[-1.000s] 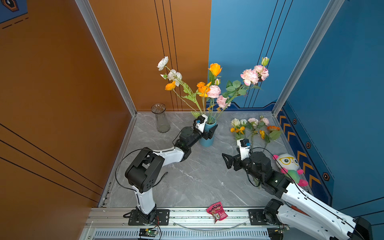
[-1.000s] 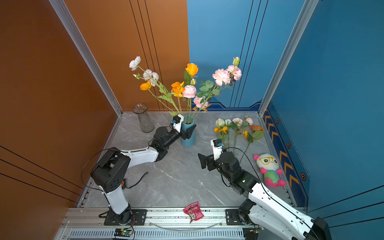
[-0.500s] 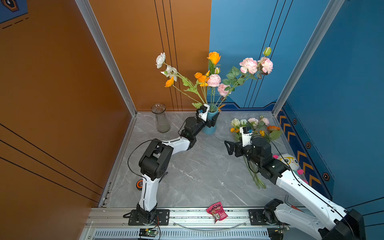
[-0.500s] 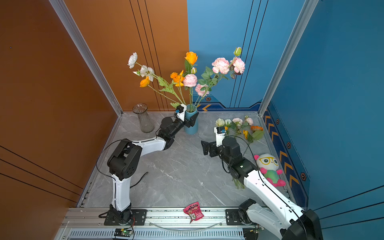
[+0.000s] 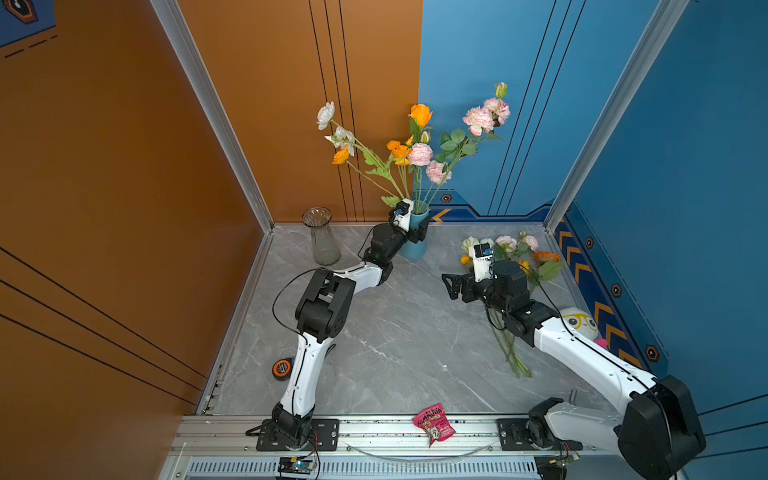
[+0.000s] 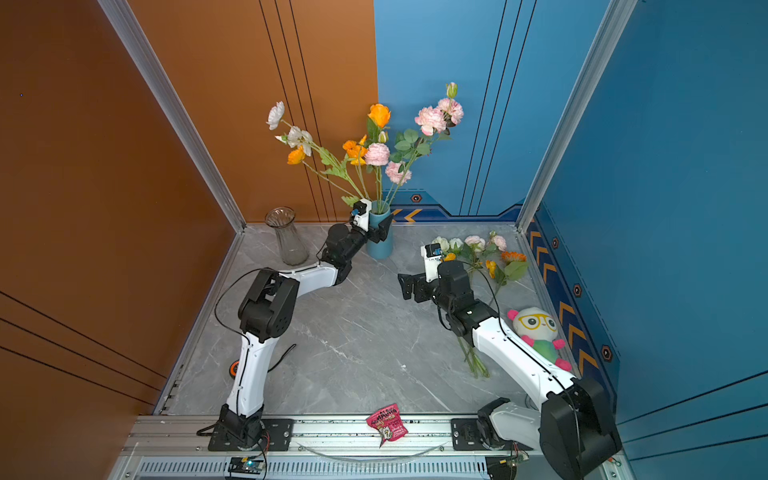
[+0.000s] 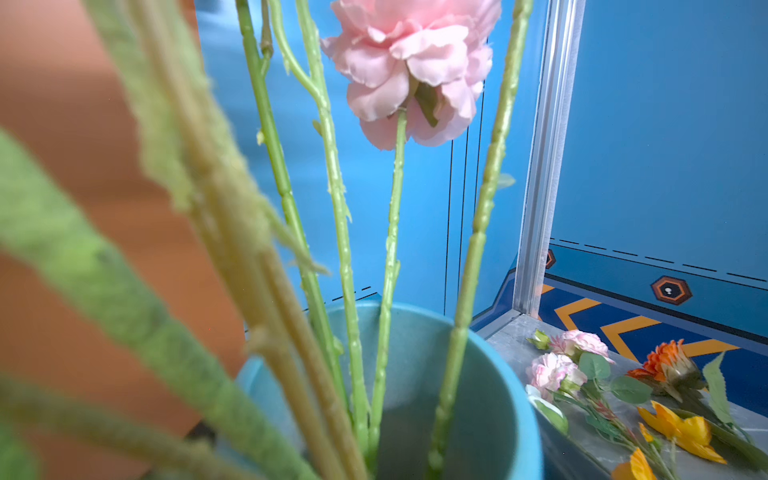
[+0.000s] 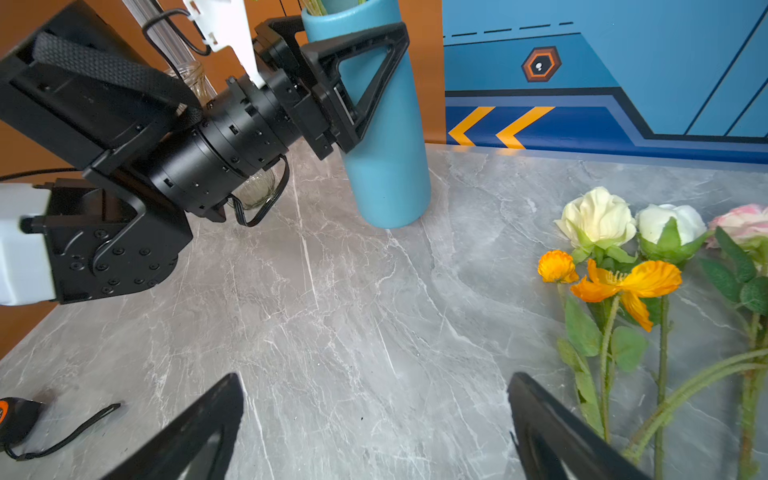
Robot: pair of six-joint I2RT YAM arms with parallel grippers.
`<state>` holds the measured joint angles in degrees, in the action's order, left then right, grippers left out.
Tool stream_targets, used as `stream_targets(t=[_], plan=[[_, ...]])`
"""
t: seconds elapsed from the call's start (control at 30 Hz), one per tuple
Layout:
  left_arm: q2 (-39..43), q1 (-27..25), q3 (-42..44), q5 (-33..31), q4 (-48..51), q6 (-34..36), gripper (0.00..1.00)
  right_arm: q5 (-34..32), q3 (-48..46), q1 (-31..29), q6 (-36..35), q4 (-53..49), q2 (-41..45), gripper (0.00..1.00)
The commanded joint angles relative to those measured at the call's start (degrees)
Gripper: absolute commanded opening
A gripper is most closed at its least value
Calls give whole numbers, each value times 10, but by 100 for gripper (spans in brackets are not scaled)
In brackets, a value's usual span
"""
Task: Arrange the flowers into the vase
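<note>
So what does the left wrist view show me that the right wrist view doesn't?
Left wrist only: the inside of the blue vase, with green stems standing in it under a pink bloom. Right wrist only: the left gripper closed around the vase's outside, the right gripper open over bare table, and the glass vase behind. Both: the blue vase and the loose flowers lying on the table.

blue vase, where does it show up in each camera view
In a top view: blue vase at the back centre.
In a top view: same spot, left gripper clamped on it.
Left wrist: close up, its open mouth holding stems.
Right wrist: upright, far across the table.
Shared landmark: loose flowers lying on the table.
</note>
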<state>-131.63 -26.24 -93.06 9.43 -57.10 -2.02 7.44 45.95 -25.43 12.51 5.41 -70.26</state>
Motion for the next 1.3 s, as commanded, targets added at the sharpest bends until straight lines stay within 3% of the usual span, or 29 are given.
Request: stream_targets(t=[0.0,0.43,1.27], plan=[[13,5,-56,-1,-123,-6,24,18,19,5,-12,27,-13,100],[-61,10,-142,-26,-122,-5,22,38,7,20,-18,45,-42,100],[-93,10,-137,-42,-130,-12,23,44,-20,31,-24,20,-14,100]])
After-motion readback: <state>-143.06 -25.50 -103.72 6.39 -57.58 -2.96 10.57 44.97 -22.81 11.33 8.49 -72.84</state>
